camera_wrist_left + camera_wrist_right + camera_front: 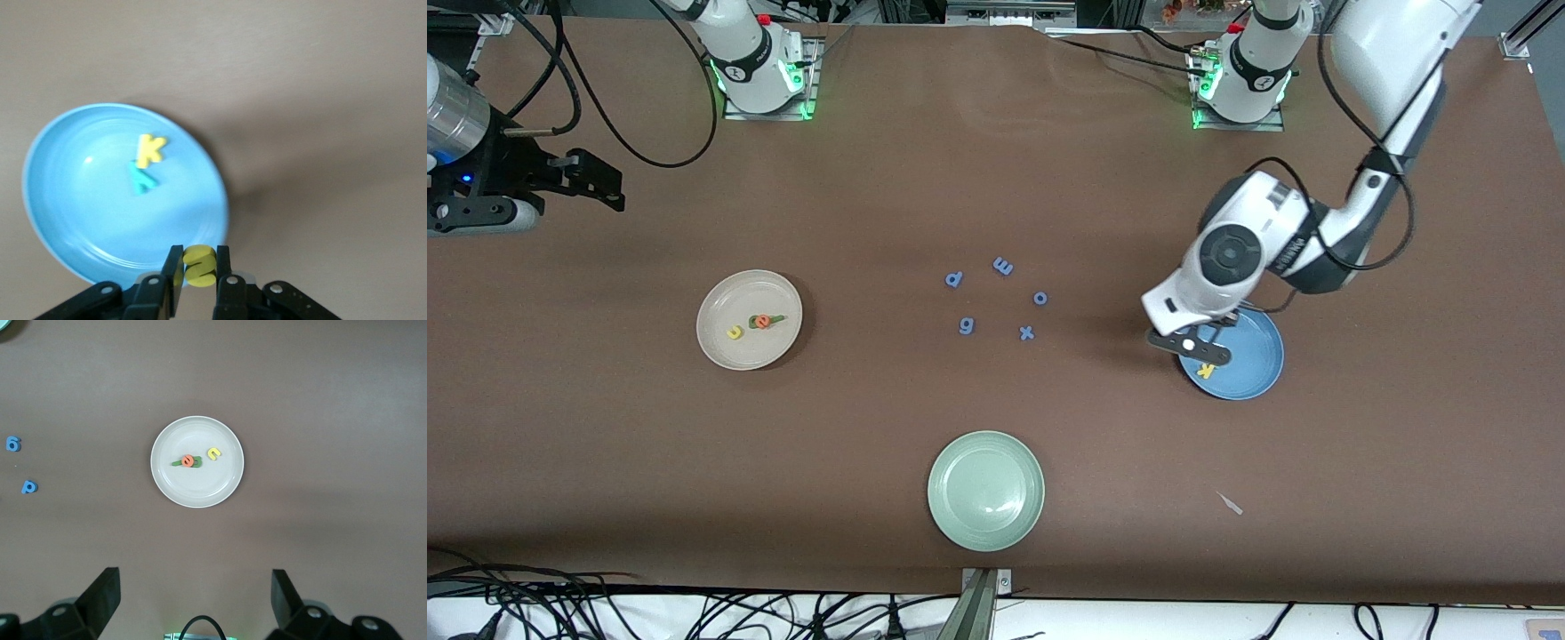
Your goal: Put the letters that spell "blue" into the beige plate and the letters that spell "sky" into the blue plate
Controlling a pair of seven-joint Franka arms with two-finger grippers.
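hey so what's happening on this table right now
The left pincer is over the blue plate, shut on a yellow s. A yellow k and a teal y already lie in that plate. The beige plate holds an orange e, a yellow u and green pieces. The right arm waits, its pincer open above the beige plate.

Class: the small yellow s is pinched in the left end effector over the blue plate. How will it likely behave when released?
The yellow s looks like thin foam, so probably light and slightly squashy. Being flat, it should land in the blue plate without rolling, perhaps bouncing a little.
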